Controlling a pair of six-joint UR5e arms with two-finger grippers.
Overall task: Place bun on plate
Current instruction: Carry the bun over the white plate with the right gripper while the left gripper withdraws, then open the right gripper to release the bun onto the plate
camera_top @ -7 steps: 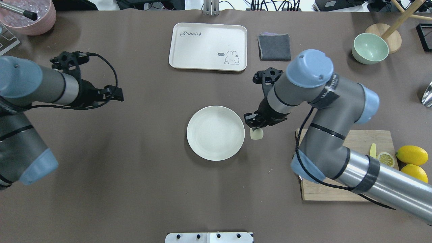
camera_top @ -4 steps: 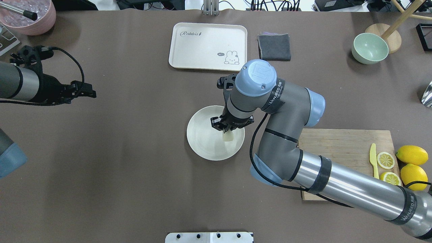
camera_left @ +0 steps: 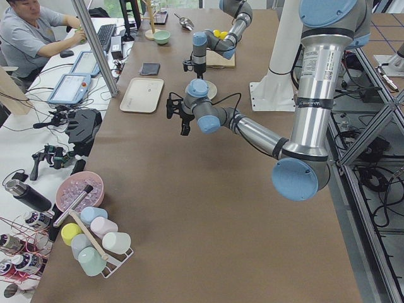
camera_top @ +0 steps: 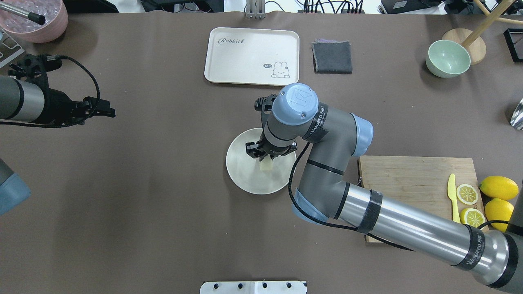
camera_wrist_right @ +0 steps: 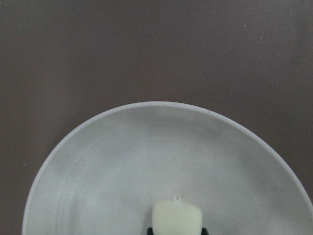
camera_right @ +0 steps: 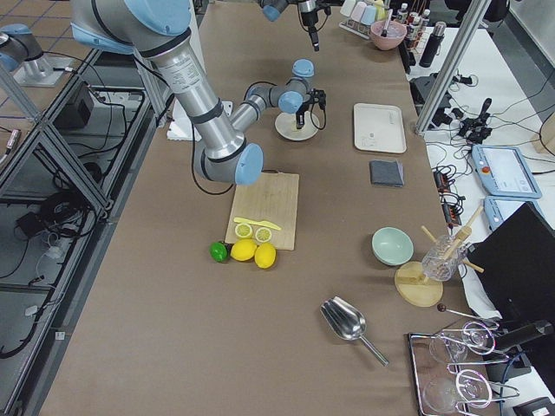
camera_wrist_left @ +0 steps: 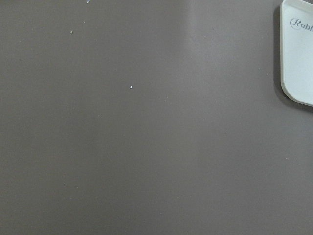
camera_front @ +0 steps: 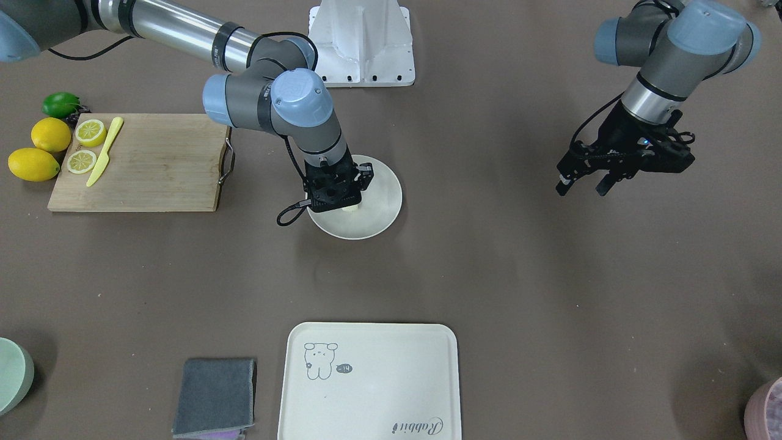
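Note:
The pale cream bun hangs just over the middle of the round off-white plate, and my right gripper is opening around it from above. In the right wrist view the bun sits at the bottom edge between the dark fingers, with the plate spread under it. From the front, the right gripper hides most of the bun above the plate. I cannot tell whether the bun touches the plate. My left gripper is open and holds nothing, far to the left over bare table.
A cream tray with a rabbit drawing and a grey cloth lie behind the plate. A wooden cutting board with a yellow knife, lemon slices and whole lemons is at the right. A green bowl stands far right.
My right arm carried the bun leftward from beside the plate's right rim to over the plate's middle. The left arm drew back toward the left edge.

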